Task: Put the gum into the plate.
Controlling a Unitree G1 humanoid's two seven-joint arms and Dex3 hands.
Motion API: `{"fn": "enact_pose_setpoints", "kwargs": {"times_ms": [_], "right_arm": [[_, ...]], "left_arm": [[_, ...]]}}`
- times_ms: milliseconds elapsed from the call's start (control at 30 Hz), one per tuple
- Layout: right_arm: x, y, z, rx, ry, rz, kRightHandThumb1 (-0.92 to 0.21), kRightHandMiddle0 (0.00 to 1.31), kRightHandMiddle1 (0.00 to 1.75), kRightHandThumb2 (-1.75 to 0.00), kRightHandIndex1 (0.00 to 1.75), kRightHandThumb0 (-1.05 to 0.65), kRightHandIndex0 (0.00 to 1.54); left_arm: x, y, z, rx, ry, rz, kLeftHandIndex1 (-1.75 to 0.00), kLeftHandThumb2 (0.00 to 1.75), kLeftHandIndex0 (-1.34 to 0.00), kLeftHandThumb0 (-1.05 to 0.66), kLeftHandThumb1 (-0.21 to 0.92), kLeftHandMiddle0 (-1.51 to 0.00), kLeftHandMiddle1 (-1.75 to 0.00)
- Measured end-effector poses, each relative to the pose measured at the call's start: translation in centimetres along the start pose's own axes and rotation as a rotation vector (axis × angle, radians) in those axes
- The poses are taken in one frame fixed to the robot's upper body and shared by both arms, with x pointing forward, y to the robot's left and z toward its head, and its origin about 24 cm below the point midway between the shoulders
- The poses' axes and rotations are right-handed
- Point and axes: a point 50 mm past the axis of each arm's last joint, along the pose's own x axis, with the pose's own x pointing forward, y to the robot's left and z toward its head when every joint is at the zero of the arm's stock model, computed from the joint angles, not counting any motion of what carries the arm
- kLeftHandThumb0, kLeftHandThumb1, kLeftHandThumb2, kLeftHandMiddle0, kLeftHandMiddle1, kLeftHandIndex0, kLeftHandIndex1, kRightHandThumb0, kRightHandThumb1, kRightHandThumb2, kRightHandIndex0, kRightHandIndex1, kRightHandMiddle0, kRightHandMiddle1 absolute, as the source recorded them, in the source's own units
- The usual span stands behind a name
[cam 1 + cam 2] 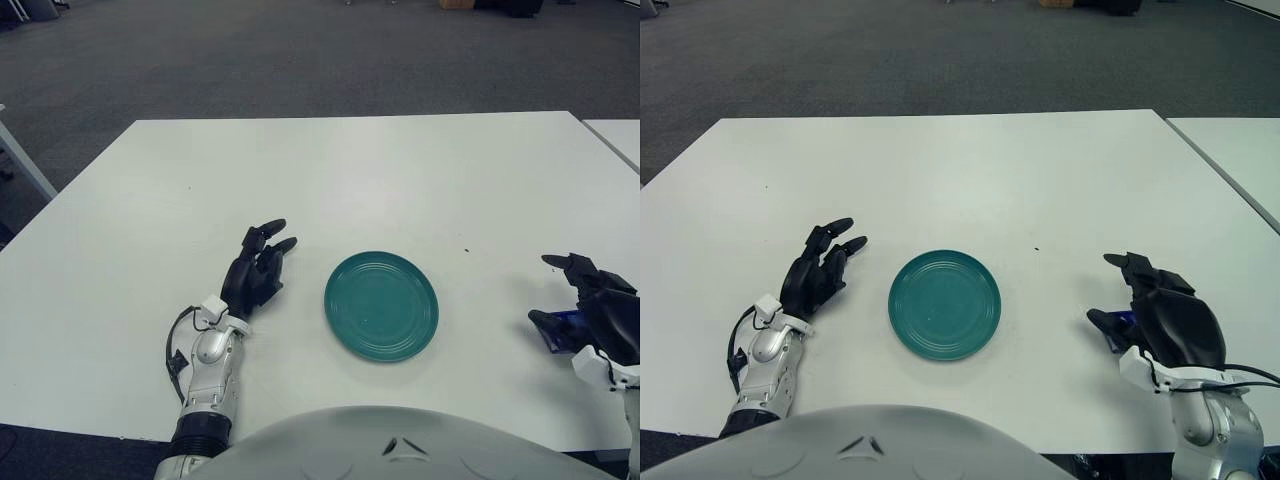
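The gum point(562, 321) is a small blue pack on the white table point(350, 170) at the far right; only a blue sliver shows under my right hand. That hand point(550, 292) hovers over it with fingers spread, thumb tip on the pack's left side and a finger reaching beyond it, with no grip evident. The empty green plate point(381, 305) lies in the middle near the front edge, well left of the gum. My left hand point(258, 270) shows just left of the plate, fingers relaxed and holding nothing.
A second white table point(622, 135) stands close at the far right. Grey carpet lies beyond the table's far edge. My own body rim fills the bottom of the view.
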Motion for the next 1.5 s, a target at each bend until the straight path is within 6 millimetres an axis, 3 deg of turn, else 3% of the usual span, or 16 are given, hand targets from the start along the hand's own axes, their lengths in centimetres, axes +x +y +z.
{"fn": "enact_pose_setpoints", "kwargs": {"times_ms": [600, 1500], "right_arm": [[-0.3, 2.6, -1.7, 0.055, 0.076, 0.05, -0.92, 0.0, 0.76, -0.54, 0.17, -0.86, 0.39], [-0.8, 4.8, -3.4, 0.132, 0.183, -0.058, -0.92, 0.0, 0.78, -0.58, 0.12, -0.83, 0.36]], "left_arm": [[0.1, 0.1, 0.0, -0.025, 0.01, 0.014, -1.01, 0.54, 0.0, -0.74, 0.92, -0.29, -0.67], [0.1, 0.2, 0.0, -0.026, 0.011, 0.017, -1.03, 0.6, 0.0, -0.8, 0.92, -0.3, -0.67]]}}
